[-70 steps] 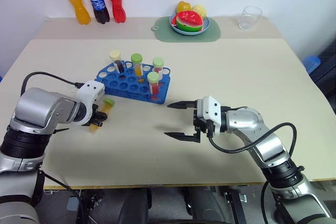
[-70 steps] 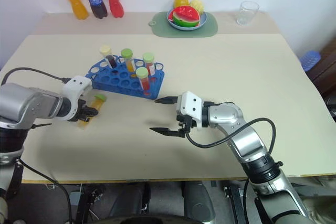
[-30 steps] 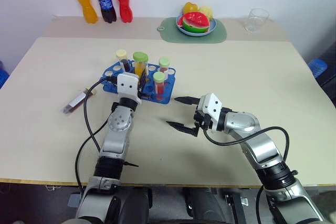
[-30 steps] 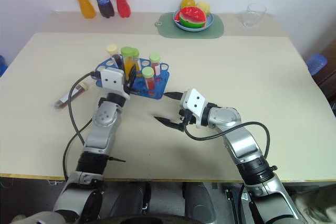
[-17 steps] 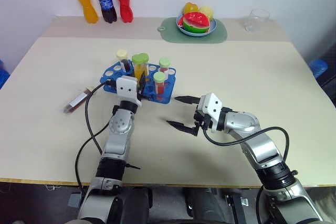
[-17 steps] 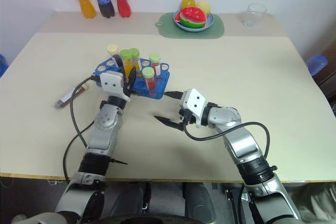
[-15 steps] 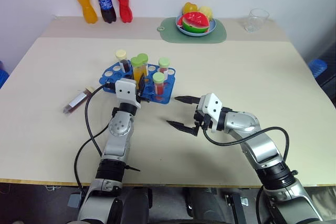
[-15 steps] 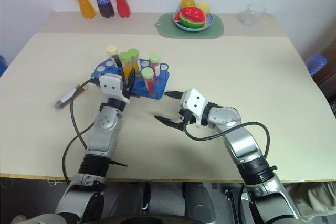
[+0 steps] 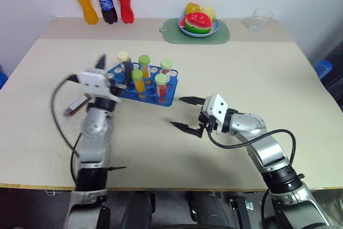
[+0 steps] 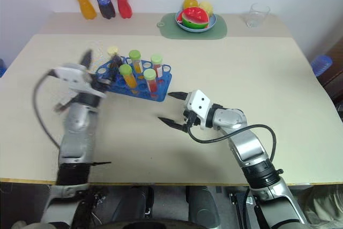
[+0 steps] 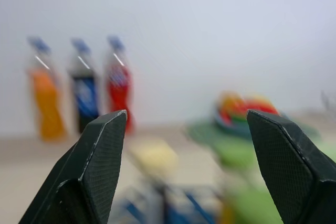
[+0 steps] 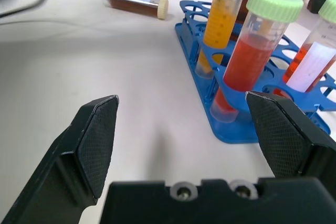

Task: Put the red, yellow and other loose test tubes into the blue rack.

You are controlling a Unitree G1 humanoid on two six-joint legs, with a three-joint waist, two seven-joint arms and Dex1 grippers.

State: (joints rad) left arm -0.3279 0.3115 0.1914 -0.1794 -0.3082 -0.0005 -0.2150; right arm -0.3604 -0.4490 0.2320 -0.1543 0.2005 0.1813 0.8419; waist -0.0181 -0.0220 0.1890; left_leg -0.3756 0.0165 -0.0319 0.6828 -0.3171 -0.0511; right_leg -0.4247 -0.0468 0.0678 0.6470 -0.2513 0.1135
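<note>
Blue rack [image 9: 140, 84]: sitting on the beige table [image 9: 257, 79], left of centre, carrying five upright tubes.
Racked tubes: four green-capped ones, among them an orange-filled tube [image 9: 138, 80] and a red-filled tube [image 12: 251, 51] at the near edge; a cream-capped dark tube [image 9: 124, 61] is standing at the far left corner.
Loose tube [image 12: 134, 2]: lying flat on the table beside the rack's left end, dark brown liquid, cream cap, apart from the rack.
Left gripper [image 11: 181, 171]: hanging above the table at the rack's left end, fingers spread wide, holding nothing.
Right gripper [image 9: 184, 114]: hovering over bare table right of the rack, jaws gaping wide, empty.
Bottles [image 9: 103, 1]: orange, dark and red, standing at the far left edge; white characters are showing on the red label, too small to read.
Fruit plate [image 9: 198, 24]: resting on a green mat at the back.
Glass [image 9: 258, 19]: standing at the far right.
</note>
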